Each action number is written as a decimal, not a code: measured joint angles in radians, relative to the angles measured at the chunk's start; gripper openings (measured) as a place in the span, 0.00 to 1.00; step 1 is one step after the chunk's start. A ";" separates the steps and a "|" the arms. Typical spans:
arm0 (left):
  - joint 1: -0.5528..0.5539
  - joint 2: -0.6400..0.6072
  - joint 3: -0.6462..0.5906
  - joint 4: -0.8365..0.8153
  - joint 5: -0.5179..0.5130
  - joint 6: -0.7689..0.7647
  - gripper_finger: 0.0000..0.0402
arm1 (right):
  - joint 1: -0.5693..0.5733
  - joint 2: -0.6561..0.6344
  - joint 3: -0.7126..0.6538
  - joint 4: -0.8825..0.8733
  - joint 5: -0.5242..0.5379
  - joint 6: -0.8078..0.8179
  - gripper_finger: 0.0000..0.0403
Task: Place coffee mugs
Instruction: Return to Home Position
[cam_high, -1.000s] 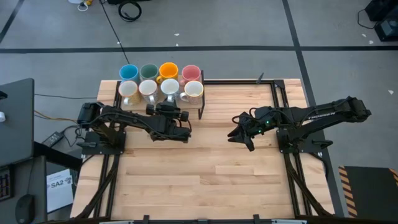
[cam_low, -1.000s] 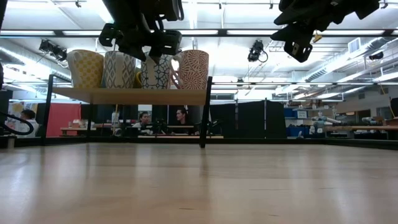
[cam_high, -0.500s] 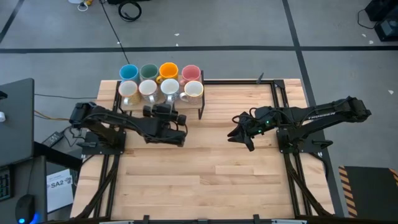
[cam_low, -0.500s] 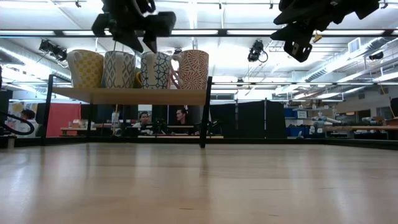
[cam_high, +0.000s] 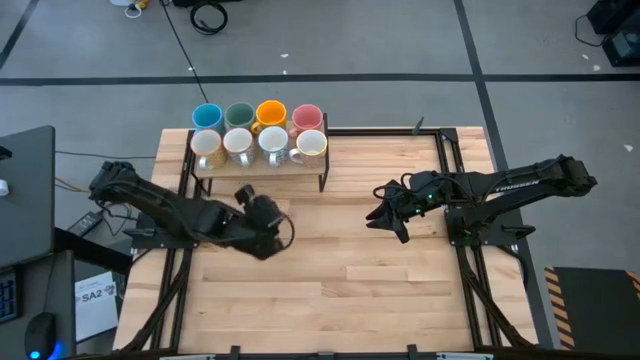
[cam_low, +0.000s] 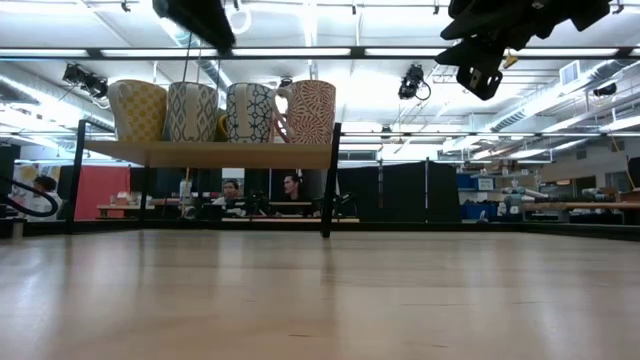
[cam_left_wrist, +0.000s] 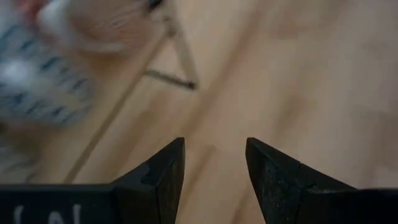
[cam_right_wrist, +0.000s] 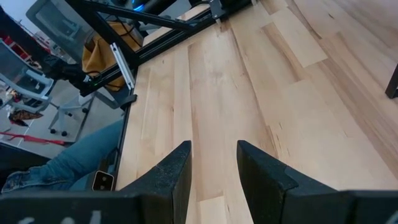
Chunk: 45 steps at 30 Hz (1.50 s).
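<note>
Several coffee mugs (cam_high: 258, 130) stand upright in two rows on a raised wooden shelf (cam_low: 210, 153) at the table's far left. The far row is blue, dark green, orange and pink; the near row is white inside. The low view shows patterned mugs (cam_low: 225, 110) side by side. My left gripper (cam_high: 272, 232) hangs open over bare table, on the near side of the shelf; its wrist view shows open fingers (cam_left_wrist: 214, 168) and blurred mugs (cam_left_wrist: 43, 81). My right gripper (cam_high: 381, 218) waits open (cam_right_wrist: 213, 168) above the table's middle right.
The shelf stands on thin black legs (cam_low: 330, 180). A black metal frame (cam_high: 450, 160) runs along the table's edges. Bare wood (cam_high: 350, 290) fills the middle and near part. A person's jeans-clad leg (cam_right_wrist: 62, 165) shows beside the table.
My left gripper has drawn back from the shelf toward the table's near edge, rolling and tipping its wrist as it went. The mugs stay where they were on the shelf.
</note>
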<state>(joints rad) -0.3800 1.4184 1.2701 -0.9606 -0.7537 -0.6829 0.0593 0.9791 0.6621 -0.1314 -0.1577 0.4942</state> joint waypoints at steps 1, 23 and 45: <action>-0.015 -0.007 0.000 0.030 0.017 0.059 0.44 | 0.000 0.000 0.000 0.000 0.000 0.000 0.33; -0.104 -0.553 -0.332 0.488 0.046 0.661 0.44 | 0.000 0.000 0.000 0.003 -0.001 0.000 0.33; -0.096 -1.339 -1.029 0.930 0.045 0.944 0.44 | 0.000 0.000 0.000 0.003 -0.001 0.000 0.33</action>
<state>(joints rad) -0.4759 0.0791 0.2407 -0.0309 -0.7090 0.2612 0.0593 0.9787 0.6621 -0.1284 -0.1589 0.4946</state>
